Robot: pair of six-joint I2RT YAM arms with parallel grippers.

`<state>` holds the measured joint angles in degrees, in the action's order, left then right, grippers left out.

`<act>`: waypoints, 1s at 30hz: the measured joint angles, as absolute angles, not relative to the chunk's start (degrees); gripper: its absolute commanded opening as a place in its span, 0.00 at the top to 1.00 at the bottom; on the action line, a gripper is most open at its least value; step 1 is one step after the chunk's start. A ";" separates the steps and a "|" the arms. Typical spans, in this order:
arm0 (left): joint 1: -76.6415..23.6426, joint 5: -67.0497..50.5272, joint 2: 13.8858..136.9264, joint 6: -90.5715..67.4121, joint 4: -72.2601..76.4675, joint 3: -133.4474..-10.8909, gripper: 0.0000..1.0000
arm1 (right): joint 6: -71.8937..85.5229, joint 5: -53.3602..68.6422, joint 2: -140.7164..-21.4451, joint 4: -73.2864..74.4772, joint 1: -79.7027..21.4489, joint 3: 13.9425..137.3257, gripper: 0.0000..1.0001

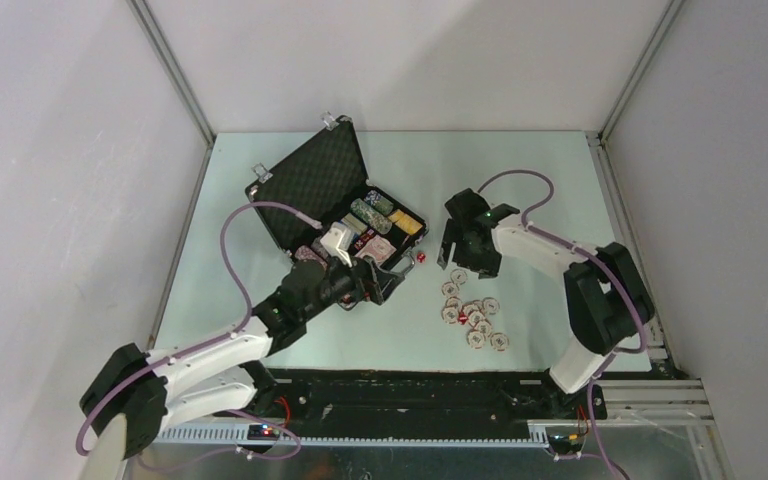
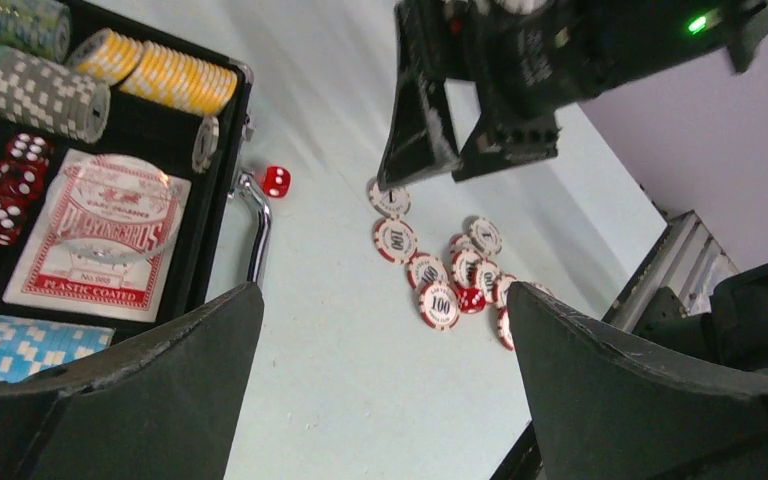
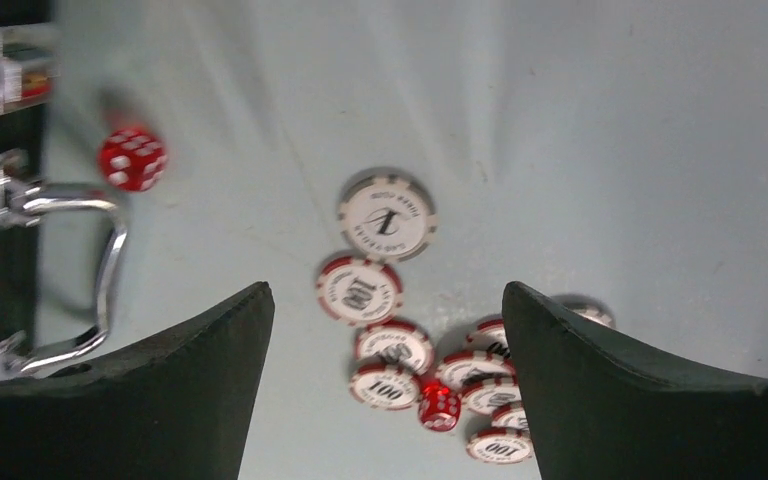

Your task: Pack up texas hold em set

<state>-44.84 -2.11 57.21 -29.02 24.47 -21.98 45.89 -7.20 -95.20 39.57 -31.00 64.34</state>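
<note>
Case [image 1: 310, 185] open | chips [image 1: 475, 318] loose near its front edge | left fingers [image 2: 140, 400] apart | right fingers [image 3: 140, 400] apart

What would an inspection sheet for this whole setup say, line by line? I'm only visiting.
Surface: pale green table.
Job's things: black case lies open, holding chip rolls, dice and a card deck; loose chips are clustered beside it; one red die sits near the case handle, and another die lies among the chips.
Clutter: nothing seen.
Pincers: left pincer open by the case's handle edge; right pincer open over the loose chips; neither holds anything.
Cables: a purple cable loops along each arm.
Surroundings: grey walls with metal corner posts.
</note>
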 measured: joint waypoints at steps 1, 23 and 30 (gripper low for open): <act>-44.84 -1.87 56.97 -28.93 24.18 -22.39 0.00 | 45.87 -8.03 -96.36 39.88 -31.05 64.36 0.16; -44.88 4.34 52.23 -19.40 16.97 -22.87 0.00 | 46.89 -9.80 -108.66 40.82 -33.30 70.65 0.63; -44.88 4.45 52.23 -17.58 17.23 -22.70 0.00 | 46.70 -8.95 -108.49 40.42 -33.26 70.67 0.66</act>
<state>-44.88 4.45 52.23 -17.58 17.23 -22.70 46.70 -8.95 -108.49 40.42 -33.26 70.67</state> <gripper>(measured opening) 0.996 0.421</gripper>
